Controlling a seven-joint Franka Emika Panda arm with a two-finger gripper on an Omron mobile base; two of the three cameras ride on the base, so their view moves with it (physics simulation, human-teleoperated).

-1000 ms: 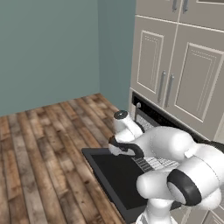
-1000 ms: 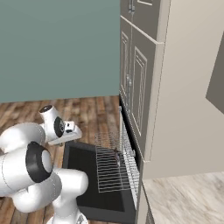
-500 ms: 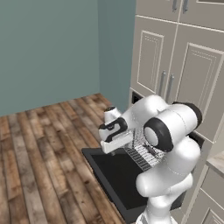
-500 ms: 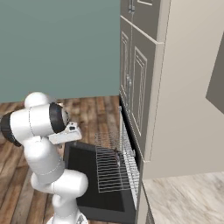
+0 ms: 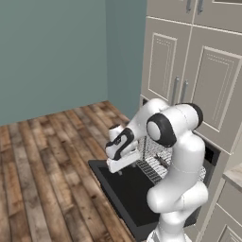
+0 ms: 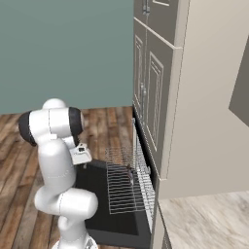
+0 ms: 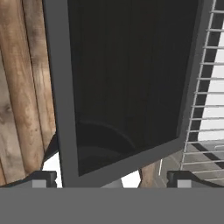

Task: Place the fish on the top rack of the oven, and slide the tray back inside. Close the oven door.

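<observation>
Left base view: we see the gripper, fingers spread and empty, left of centre above the oven door; the fish lies centre-right on the top rack, pulled out. Lifting the door now risks jamming the rack.

In the left base view the oven door lies folded down flat over the floor at lower centre, with the top rack pulled out above it toward the right. A fish lies on that rack. The oven sits at right, under the cabinet doors. The tool hangs over the door's left part, left of the rack.
</observation>
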